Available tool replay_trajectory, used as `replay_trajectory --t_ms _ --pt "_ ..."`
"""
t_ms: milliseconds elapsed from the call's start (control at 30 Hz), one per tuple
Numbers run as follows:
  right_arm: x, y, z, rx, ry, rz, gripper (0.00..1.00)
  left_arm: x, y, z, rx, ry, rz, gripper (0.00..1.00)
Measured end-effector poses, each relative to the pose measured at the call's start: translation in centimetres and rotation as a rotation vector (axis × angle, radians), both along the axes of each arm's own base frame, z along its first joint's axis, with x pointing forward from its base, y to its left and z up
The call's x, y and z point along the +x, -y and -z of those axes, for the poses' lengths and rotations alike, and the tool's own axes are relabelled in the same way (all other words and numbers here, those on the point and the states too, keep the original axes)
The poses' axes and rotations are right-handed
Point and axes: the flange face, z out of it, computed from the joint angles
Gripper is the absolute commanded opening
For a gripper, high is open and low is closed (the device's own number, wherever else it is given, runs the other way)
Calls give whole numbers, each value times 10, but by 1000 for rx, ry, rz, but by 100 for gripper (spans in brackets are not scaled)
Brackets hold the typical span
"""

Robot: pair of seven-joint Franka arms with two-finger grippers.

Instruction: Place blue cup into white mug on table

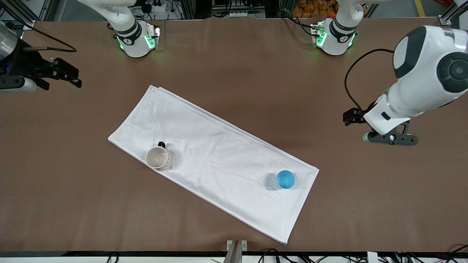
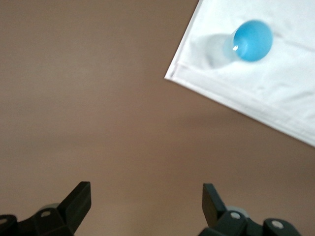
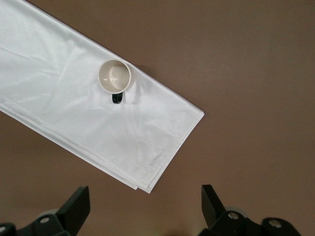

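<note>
I see the table point(image 1: 234, 73), a wide matte brown surface, filling almost the whole front view, with both arm bases along its top edge. Lying on it at a slant is a white cloth point(image 1: 215, 160), its long side running from near the right arm's end down toward the left arm's end and nearer to the front camera. My left arm reaches in from its base and hangs over bare table at its own end, and the left gripper point(image 2: 146, 206) shows in its wrist view with the jaws spread wide and nothing between them; only brown table lies under the gap. My right gripper point(image 3: 145, 209) sits over bare table at the right arm's end, well apart from the cloth, and its jaws are likewise spread wide and hold nothing. The white mug point(image 1: 158, 157) stands upright on the cloth toward the right arm's end, close to the cloth's nearer long edge, its cream inside open to the camera and its dark handle pointing toward the robots' bases. The blue cup point(image 1: 285, 179) stands upright on the cloth near the corner at the left arm's end, well apart from the mug and a little nearer to the front camera. Neither gripper touches either vessel.
</note>
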Motion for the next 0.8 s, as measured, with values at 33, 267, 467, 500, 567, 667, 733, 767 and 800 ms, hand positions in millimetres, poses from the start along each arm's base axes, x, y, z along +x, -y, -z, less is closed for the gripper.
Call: replay_trajectory --t_ms 33,267,467,500,567,667,733,767,800 --pt "0 0 0 0 0 0 100 2 2 2 -8 5 -9 100" --pt "0 0 0 0 0 0 100 19 17 41 -37 8 -55 100" --pt "0 0 4 -1 -10 0 100 37 43 87 -57 36 -138 100" --pt "0 0 5 -1 -12 0 100 40 49 95 -62 42 -153 100" --pt "0 0 7 -1 -17 0 100 45 61 111 -71 53 -183 100" --pt "0 1 11 -2 -23 2 100 52 77 134 -83 66 -216 100" --pt "0 1 12 -2 -27 2 100 56 86 149 -92 73 -229 100" --pt "0 2 13 -3 -28 2 100 58 89 156 -95 77 -233 100" --pt "0 2 13 -3 -29 3 100 60 90 161 -99 80 -237 100"
